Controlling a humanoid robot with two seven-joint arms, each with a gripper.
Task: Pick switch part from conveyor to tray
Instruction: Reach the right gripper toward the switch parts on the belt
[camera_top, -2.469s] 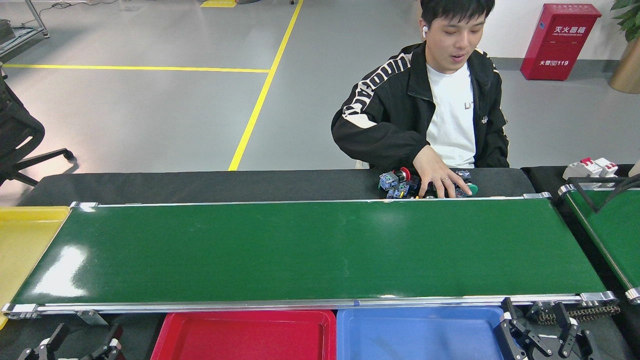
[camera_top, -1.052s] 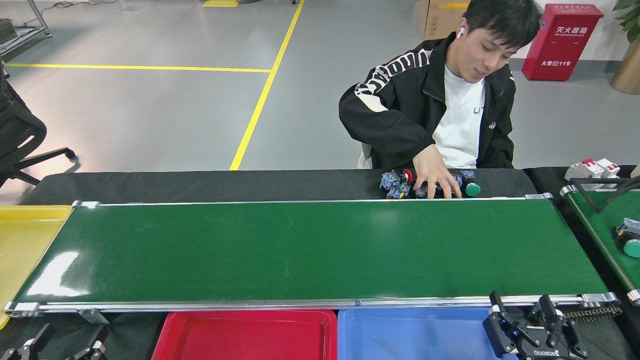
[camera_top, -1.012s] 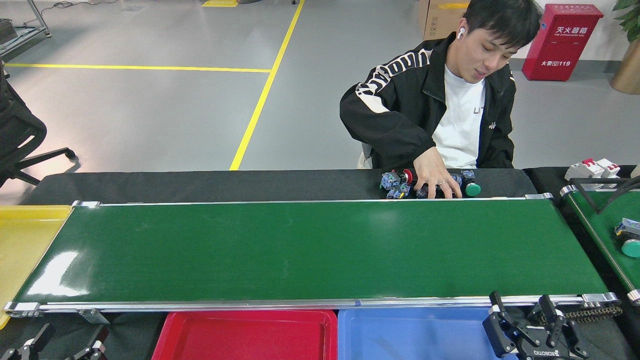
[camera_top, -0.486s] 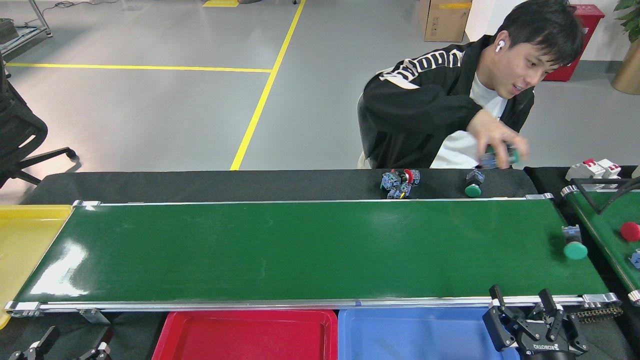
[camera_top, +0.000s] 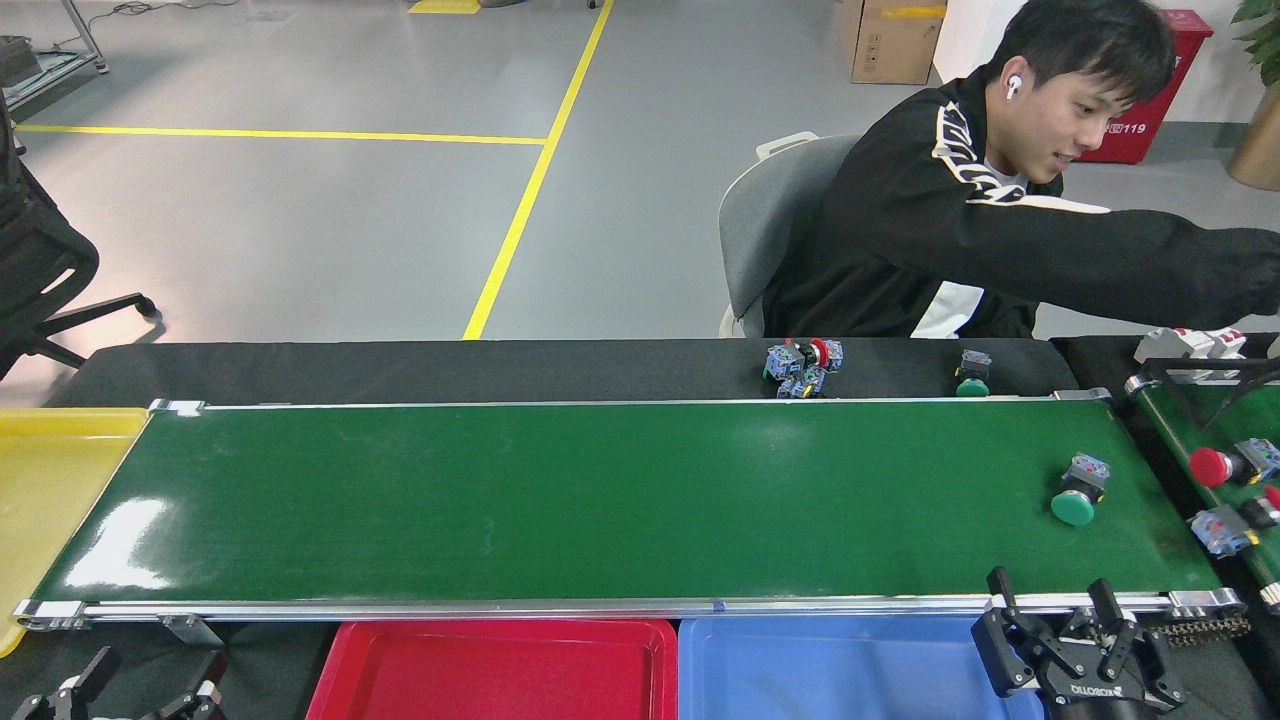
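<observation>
A: Two fingers spread wide on the right gripper (camera_top: 1078, 608), nothing between them. It hangs at the near rail, over the corner of the blue tray (camera_top: 840, 670).

B: And the part?

A: The green-capped switch part (camera_top: 1078, 492) lies on its side on the conveyor (camera_top: 600, 490), just beyond that gripper, near the belt's right end (cap toward me, grey-blue body away).

B: How would you take it?

A: I'd come down over the body, not the round cap, which I judge would slip. If the belt is running, lead it a little leftward.

B: The left gripper (camera_top: 140, 690)?

A: Low at the frame's edge, fingers parted too, well apart from everything. The red tray (camera_top: 490, 670) sits beside the blue one.
</observation>
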